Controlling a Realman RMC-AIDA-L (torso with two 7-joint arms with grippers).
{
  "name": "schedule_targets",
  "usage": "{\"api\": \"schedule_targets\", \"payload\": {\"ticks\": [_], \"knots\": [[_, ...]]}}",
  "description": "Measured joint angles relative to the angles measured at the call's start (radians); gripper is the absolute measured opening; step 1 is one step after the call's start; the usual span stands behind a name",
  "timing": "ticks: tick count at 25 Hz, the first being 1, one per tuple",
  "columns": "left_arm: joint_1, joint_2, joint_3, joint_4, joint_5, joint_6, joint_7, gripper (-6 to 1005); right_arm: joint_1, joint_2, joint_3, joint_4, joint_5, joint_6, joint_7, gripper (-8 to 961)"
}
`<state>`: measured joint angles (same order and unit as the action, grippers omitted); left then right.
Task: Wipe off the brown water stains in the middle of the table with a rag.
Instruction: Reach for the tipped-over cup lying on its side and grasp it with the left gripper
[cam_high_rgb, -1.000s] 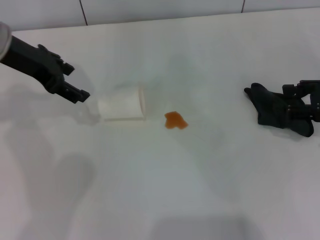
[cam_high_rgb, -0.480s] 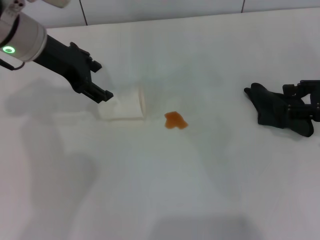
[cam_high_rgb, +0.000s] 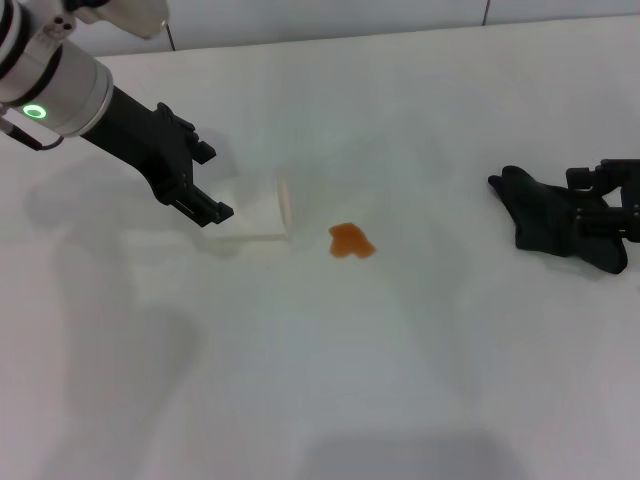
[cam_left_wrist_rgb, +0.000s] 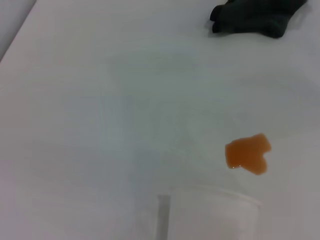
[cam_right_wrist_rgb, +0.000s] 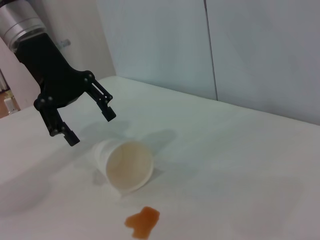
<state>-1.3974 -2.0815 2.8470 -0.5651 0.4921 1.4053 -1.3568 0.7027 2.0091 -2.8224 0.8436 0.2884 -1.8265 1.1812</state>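
My left gripper (cam_high_rgb: 205, 190) hangs just above the closed end of the cup (cam_high_rgb: 255, 210), which lies on its side on the table (cam_high_rgb: 400, 380); its fingers stand apart, as the right wrist view shows, and hold nothing. The brown stain (cam_high_rgb: 351, 241) lies just past the cup's mouth, away from that gripper. My right gripper (cam_high_rgb: 612, 212) hangs far off at the table's right edge, above the dark rag (cam_high_rgb: 548, 222). It is partly open, not clamped on the rag.
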Motion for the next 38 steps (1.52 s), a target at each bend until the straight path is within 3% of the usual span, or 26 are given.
{"api": "schedule_targets", "payload": {"ticks": [8,18,38], "knots": [[-0.004,-0.001,0.000,0.009,0.030,-0.049,0.030,868,0.006,-0.001,0.000,0.000,0.000,0.000,0.004,652],[-0.008,0.000,0.000,0.131,0.075,-0.154,0.028,868,0.002,0.000,0.000,0.000,0.004,-0.001,0.013,652],[-0.019,-0.003,0.000,0.196,0.081,-0.216,0.022,867,0.005,-0.003,-0.002,0.000,0.005,0.000,0.014,652]]}}
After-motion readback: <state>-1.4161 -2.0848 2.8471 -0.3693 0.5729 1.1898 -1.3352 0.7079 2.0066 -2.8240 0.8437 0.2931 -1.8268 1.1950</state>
